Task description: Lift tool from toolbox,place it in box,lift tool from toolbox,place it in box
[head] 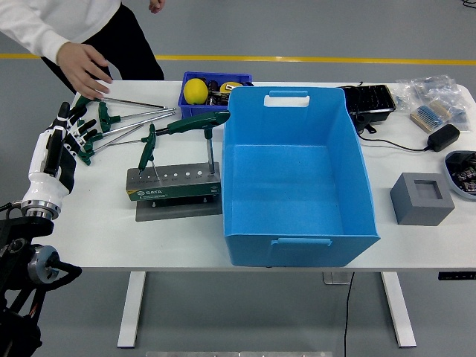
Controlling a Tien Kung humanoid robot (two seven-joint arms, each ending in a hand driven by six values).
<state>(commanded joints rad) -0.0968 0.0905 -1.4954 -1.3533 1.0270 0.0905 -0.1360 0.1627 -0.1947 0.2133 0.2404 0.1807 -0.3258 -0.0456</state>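
Note:
A grey-green tool rack (175,187) stands on the table left of the big blue box (294,242). Two green T-handle wrenches stand upright in it: a small one (147,147) at its left end and a large one (202,123) at its right. Several more T-handle wrenches (130,119) lie flat behind the rack. My left hand (74,130), white and black, hovers at the table's left edge with its fingers spread, holding nothing, its fingertips close to the handles of the lying wrenches. The blue box looks empty inside.
A person's hand (85,67) reaches over the table's far left corner above the lying wrenches. Behind the rack is a small blue bin (223,78) with a yellow tape measure (195,91). To the right are a black tray (368,100), a grey foam block (422,197) and a black adapter (444,137).

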